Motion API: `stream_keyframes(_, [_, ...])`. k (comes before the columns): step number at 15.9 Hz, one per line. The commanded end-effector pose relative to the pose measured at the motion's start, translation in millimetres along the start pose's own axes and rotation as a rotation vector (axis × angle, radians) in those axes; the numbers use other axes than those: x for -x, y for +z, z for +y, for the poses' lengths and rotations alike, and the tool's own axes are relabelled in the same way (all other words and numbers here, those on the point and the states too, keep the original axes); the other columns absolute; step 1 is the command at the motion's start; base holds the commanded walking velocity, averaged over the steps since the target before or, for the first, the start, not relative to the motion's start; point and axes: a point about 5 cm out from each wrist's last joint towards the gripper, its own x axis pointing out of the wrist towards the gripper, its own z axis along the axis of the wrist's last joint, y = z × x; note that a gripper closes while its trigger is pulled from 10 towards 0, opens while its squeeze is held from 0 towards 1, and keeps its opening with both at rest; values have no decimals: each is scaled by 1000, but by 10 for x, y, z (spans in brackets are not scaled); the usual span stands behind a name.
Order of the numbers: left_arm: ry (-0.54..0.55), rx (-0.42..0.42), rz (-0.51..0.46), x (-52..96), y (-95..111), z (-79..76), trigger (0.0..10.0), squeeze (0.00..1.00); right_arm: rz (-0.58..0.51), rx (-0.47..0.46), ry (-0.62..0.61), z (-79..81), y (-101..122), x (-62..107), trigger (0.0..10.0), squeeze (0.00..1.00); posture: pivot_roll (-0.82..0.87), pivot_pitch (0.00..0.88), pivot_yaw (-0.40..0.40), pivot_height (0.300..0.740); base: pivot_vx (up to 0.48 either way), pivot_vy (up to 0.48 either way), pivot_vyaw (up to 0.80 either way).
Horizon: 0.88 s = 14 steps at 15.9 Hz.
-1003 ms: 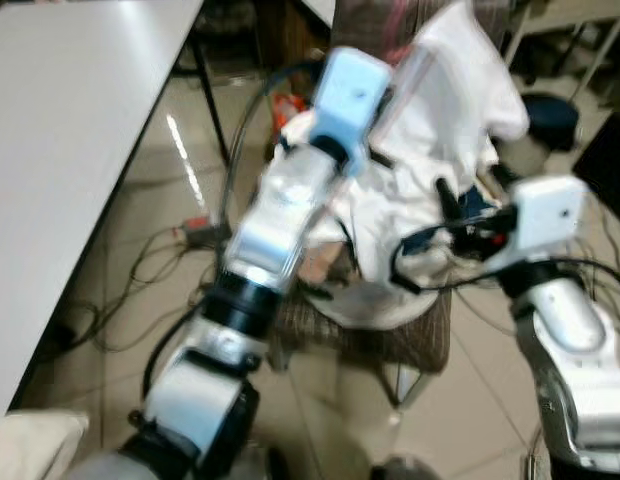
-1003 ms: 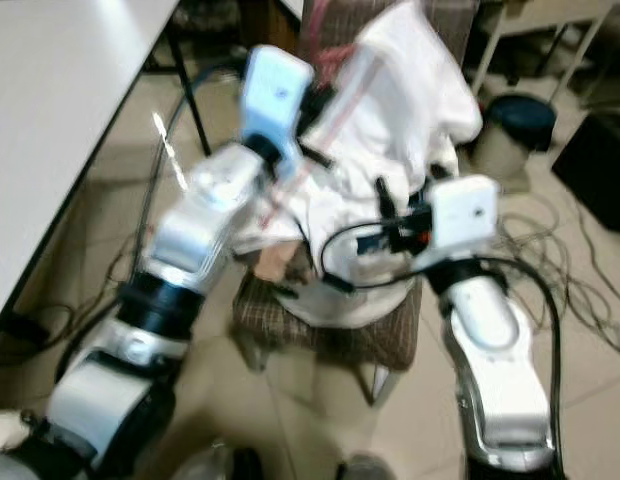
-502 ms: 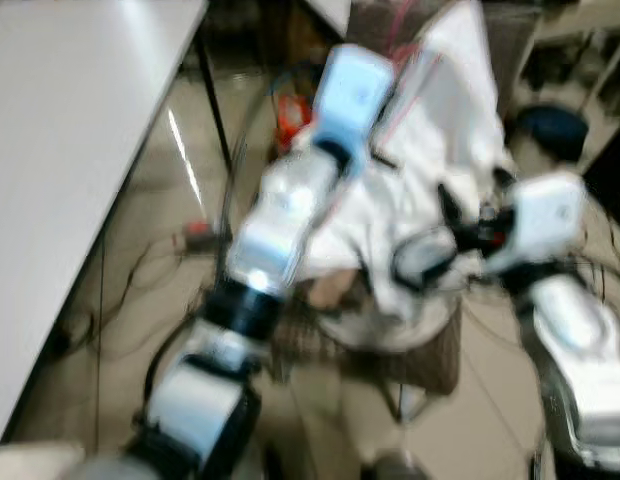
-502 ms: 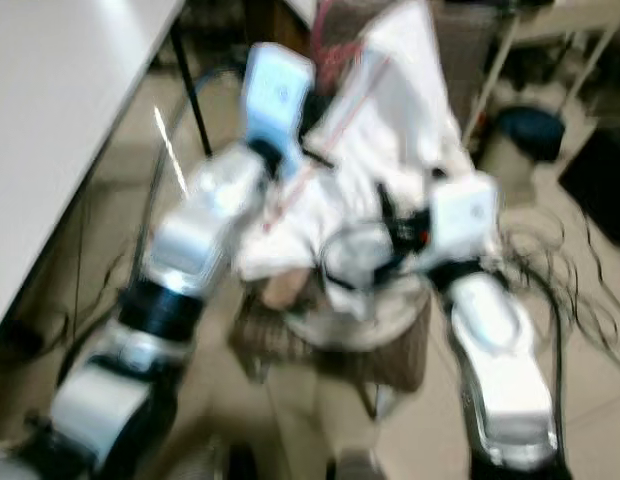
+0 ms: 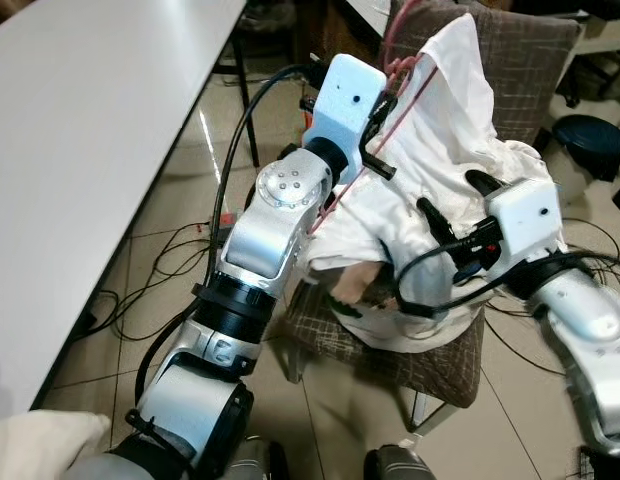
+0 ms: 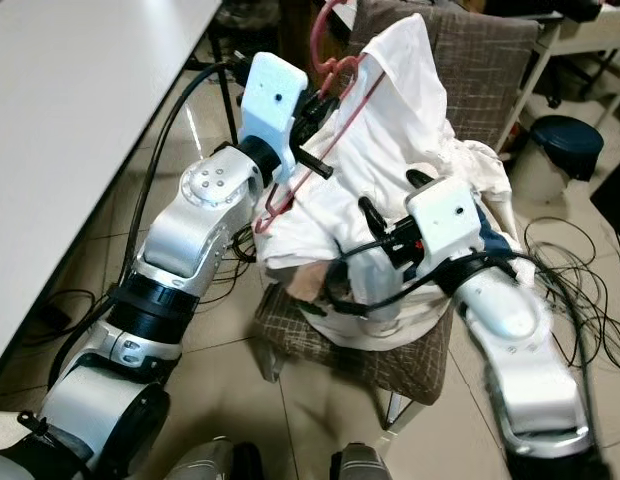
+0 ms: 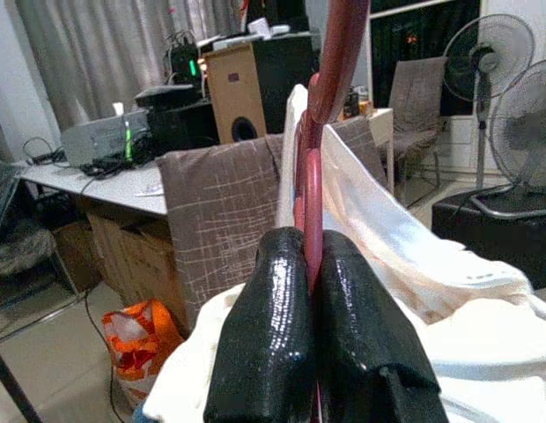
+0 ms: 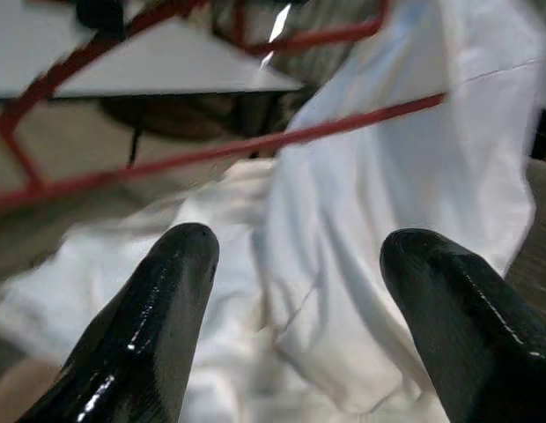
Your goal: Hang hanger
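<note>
Left gripper [image 7: 310,291] is clamped on the red hanger [image 6: 335,110], fingers [image 7: 273,335] pinching the wire just below the hook; hanger is held up over the chair [image 6: 490,70], at about 12 o'clock in the head views. White shirt [image 5: 445,130] is draped partly on the hanger, its top riding up one shoulder while the rest is bunched in a heap on the chair seat around 4 o'clock from the left gripper. Right gripper [image 8: 295,291] has its fingers spread wide, holding nothing, aimed at the cloth just below the hanger's lower bar. My read: hanger is picked up and shirt partly threaded, so grasp is done. Left to do: get the shirt seated properly on the hanger, lift it clear of the chair, then hook it on a rail. No rail in frame, so can't tell where it goes.
</note>
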Motion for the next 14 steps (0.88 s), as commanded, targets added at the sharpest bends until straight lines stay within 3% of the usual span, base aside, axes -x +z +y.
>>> stream_keyframes(1, [-32, -17, -43, -33, 149, -39, 10000, 0, 21, 28, 40, -36, 3, -27, 10000, 0, -155, 111, 43, 740, 0, 0, 0])
stream_keyframes(4, [-75, -18, -41, -40, 160, -88, 10000, 0, 66, 73, 46, -255, -23, -99, 10000, 0, -150, 112, 45, 740, 0, 0, 0])
stream_keyframes(5, [-81, -21, -40, -41, 161, -94, 10000, 0, 81, 85, 38, -330, -30, -124, 10000, 1000, -147, 113, 42, 740, 0, 0, 0])
stream_keyframes(10, [-99, -26, -43, -44, 184, -98, 10000, 0, 127, 78, 82, -463, -82, -200, 10000, 1000, -142, 115, 42, 740, 0, 0, 0])
stream_keyframes(12, [-164, -25, -72, -49, 284, -150, 10000, 0, 82, 73, 119, -526, -43, -244, 10000, 1000, -140, 114, 44, 740, 0, 0, 0])
stream_keyframes(14, [-180, 1, -118, -66, 448, -169, 10000, 0, 67, 132, 114, -580, 11, -264, 10000, 1000, -136, 113, 43, 740, 0, 0, 0])
